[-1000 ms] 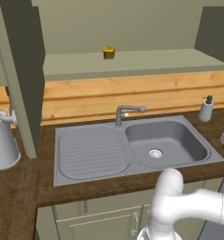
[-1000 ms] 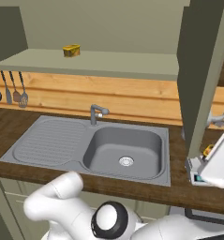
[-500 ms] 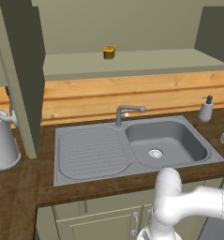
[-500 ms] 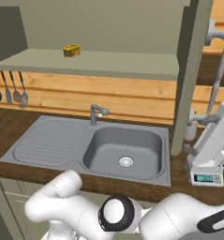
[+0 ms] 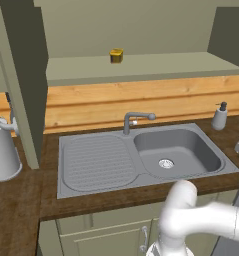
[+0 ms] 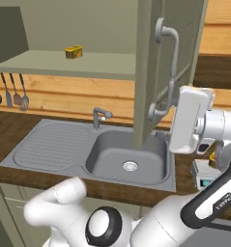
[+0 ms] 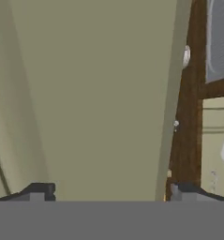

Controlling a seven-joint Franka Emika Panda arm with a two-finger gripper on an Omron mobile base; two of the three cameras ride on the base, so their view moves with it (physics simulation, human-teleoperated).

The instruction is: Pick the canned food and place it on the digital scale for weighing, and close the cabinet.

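One view, the right base, shows the cabinet door centre frame; left base shows canned food at upper centre. Tool spread wide, gripping nothing, facing the door panel.

The digital scale is largely hidden behind the arm (one corner is also cut off at the left base view's right edge); the canned food label is too small to be read.

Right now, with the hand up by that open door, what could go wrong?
1. The open pincer faces the flat panel of the cabinet door; a push there might slip off its edge.
2. The digital scale sits right below the arm and could be bumped.
3. A narrower can remains on the shelf; slamming might topple it.
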